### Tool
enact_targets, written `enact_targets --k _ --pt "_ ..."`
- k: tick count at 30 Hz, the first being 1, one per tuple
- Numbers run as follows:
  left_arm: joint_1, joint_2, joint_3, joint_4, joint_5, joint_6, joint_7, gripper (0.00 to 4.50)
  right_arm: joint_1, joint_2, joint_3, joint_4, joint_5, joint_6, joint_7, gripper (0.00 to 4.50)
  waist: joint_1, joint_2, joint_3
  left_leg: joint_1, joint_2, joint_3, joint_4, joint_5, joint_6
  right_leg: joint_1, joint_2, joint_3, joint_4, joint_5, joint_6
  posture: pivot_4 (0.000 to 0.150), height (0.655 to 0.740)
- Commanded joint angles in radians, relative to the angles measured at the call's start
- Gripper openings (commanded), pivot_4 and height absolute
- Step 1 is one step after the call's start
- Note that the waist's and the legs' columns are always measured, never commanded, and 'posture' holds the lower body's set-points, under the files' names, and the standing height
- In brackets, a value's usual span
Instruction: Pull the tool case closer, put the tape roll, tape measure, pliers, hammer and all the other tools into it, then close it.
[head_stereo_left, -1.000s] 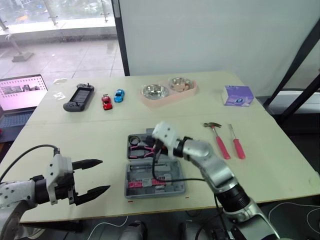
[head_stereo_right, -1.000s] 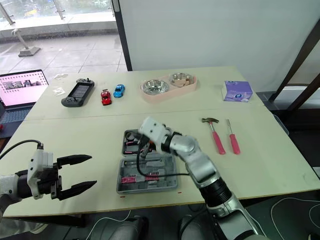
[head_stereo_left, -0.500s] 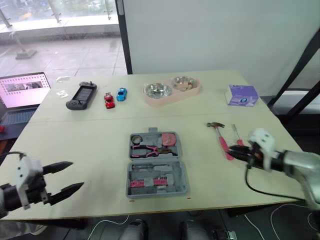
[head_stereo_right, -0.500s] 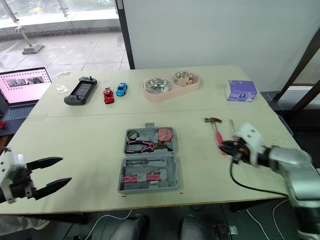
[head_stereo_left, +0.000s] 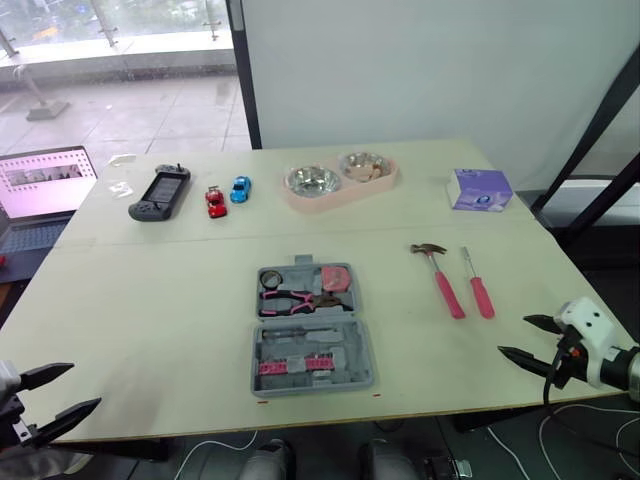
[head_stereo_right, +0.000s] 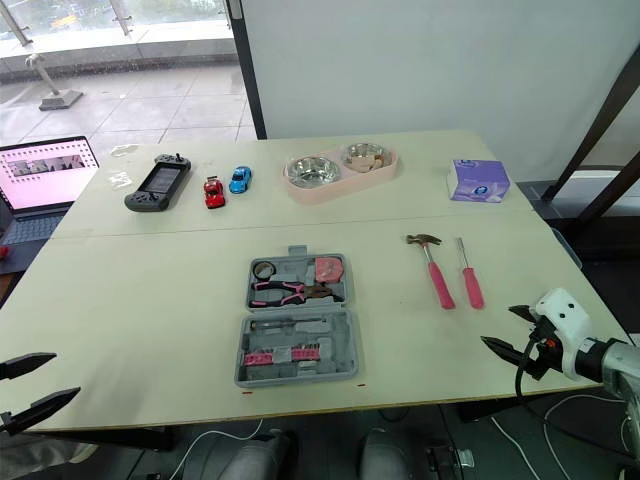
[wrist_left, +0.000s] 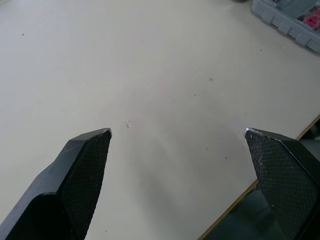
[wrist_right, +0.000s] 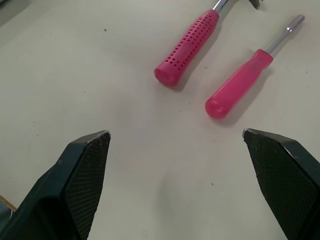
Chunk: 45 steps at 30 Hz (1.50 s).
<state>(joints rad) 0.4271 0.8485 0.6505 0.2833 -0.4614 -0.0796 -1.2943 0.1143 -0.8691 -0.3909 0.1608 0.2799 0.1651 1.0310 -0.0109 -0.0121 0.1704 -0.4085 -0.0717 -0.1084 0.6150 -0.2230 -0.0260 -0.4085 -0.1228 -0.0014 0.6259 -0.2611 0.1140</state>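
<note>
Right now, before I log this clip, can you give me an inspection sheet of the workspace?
Surface: cream rectangular table, a seam running across it.
Job's things: grey plastic tool case lying open, pink-handled pliers inside; pink-handled hammer and pink-handled screwdriver side by side on the table, outside the case.
Clutter: pink double pet bowl, purple tissue box, black handheld game console, red toy car, blue toy car.
Grippers: left gripper and right gripper both open, empty, at the near table corners.
Cables: black cable at the right gripper's wrist.
Surroundings: open laptop, white wall, window.
</note>
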Motion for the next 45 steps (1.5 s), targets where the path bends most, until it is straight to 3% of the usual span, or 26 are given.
enact_targets --k 1,5,9,16,20,25,36,39,45 --pt "0.005 -0.009 0.005 -0.043 -0.010 -0.012 0.006 4.50 0.013 0.007 -0.023 -0.048 0.025 0.001 -0.015 4.47 0.000 0.000 0.000 0.000 0.000 0.000 0.000 0.000 0.000 0.000 0.000 0.000 0.000 0.000 0.000 0.150 0.7233" --pt "0.000 -0.031 -0.020 -0.096 -0.015 0.002 0.015 4.50 0.041 0.027 -0.026 -0.128 0.047 0.049 -0.049 4.47 0.001 0.000 0.000 0.000 0.000 0.000 0.000 0.000 0.000 0.000 0.000 0.000 0.000 0.000 0.000 0.150 0.7233" --pt "-0.010 -0.070 -0.073 -0.246 -0.047 0.060 0.050 4.50 0.039 0.086 0.004 -0.345 0.069 0.233 -0.196 4.47 0.000 0.000 0.000 0.000 0.000 0.000 0.000 0.000 0.000 0.000 0.000 0.000 0.000 0.000 0.000 0.150 0.7233" --pt "-0.002 -0.144 -0.194 -0.597 -0.121 0.212 0.152 4.50 -0.209 0.251 0.158 -0.501 0.001 0.666 -0.586 4.47 -0.003 -0.001 0.000 0.000 0.000 -0.001 0.000 0.000 0.000 -0.001 0.000 0.002 0.001 0.000 0.000 0.150 0.7233" --pt "-0.002 -0.176 -0.257 -0.747 -0.139 0.264 0.221 4.50 -0.415 0.360 0.211 -0.367 -0.058 0.758 -0.746 4.47 0.000 0.000 0.000 0.000 0.000 0.000 0.000 0.000 0.000 -0.001 0.001 0.001 0.001 0.000 0.000 0.150 0.7233" --pt "-0.031 -0.184 -0.292 -0.850 -0.153 0.308 0.287 4.50 -0.620 0.434 0.261 -0.088 -0.133 0.728 -0.852 4.47 0.002 0.000 0.000 0.000 -0.001 0.000 0.001 0.001 0.000 -0.001 0.004 0.000 0.001 0.001 0.000 0.150 0.7233" --pt "-0.038 -0.196 -0.328 -0.872 -0.129 0.296 0.334 4.50 -0.960 0.462 0.302 0.638 -0.208 0.472 -0.838 4.47 -0.009 0.001 0.001 0.001 -0.001 0.001 0.001 0.001 0.001 -0.001 0.005 0.000 0.004 0.001 0.000 0.150 0.7233" --pt "-0.025 -0.201 -0.324 -0.868 -0.125 0.283 0.339 4.50 -1.008 0.465 0.305 0.755 -0.214 0.431 -0.824 3.59 -0.010 0.001 0.001 0.001 -0.001 0.001 0.001 0.001 0.001 0.000 0.005 0.000 0.004 0.001 0.000 0.150 0.7233" --pt "-0.021 -0.201 -0.321 -0.857 -0.122 0.274 0.340 4.50 -1.050 0.475 0.313 0.861 -0.232 0.352 -0.816 0.57 -0.009 0.001 0.001 0.002 -0.001 0.001 0.002 0.001 0.001 0.001 0.005 0.000 0.004 0.001 0.000 0.150 0.7233"
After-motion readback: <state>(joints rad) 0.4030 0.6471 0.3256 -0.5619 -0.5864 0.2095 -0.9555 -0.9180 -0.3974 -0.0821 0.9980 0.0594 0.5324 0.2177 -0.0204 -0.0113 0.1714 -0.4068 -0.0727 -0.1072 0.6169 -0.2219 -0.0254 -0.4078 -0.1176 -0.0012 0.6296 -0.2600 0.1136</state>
